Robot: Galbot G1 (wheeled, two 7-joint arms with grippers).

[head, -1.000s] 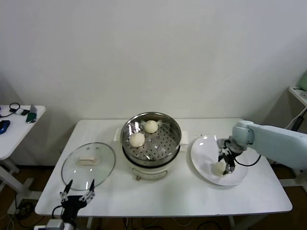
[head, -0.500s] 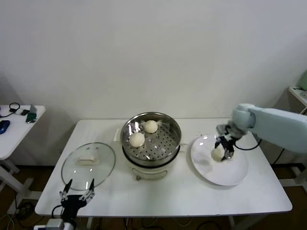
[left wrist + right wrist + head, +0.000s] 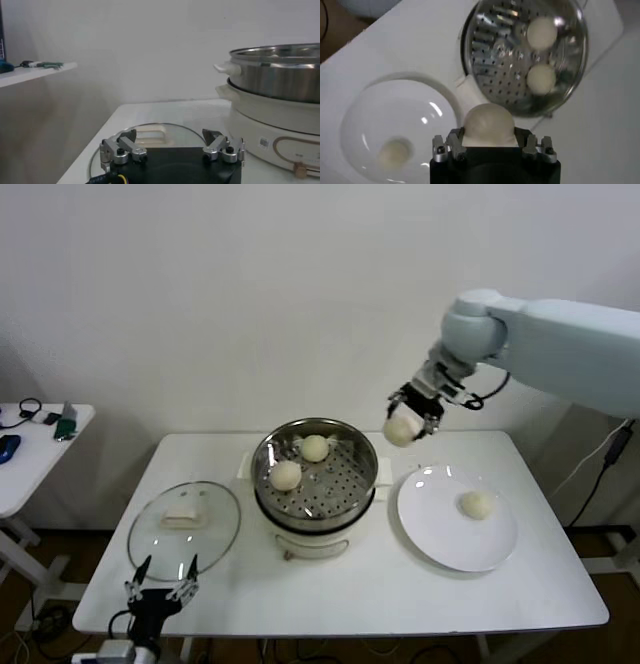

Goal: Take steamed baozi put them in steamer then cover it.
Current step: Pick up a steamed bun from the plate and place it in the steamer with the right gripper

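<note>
Since earlier frame, right gripper [image 3: 408, 420] rises off flat white plate [image 3: 440, 534], now high between plate and round shiny steel steamer [image 3: 350, 494]. Fingers clamp cream-white round baozi [image 3: 488, 124] between them. Two buns in steamer, one on plate. Left gripper [image 3: 171, 146] splayed above clear glass cover [image 3: 185, 529].

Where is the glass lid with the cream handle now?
In the head view, the clear glass lid lies flat on the white table, left of the steel steamer.

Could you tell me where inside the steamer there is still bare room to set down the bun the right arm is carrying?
The steamer tray is bare along its front and right. Two baozi crowd its back left. The right pincer holds a third baozi above the gap between steamer and plate.
</note>
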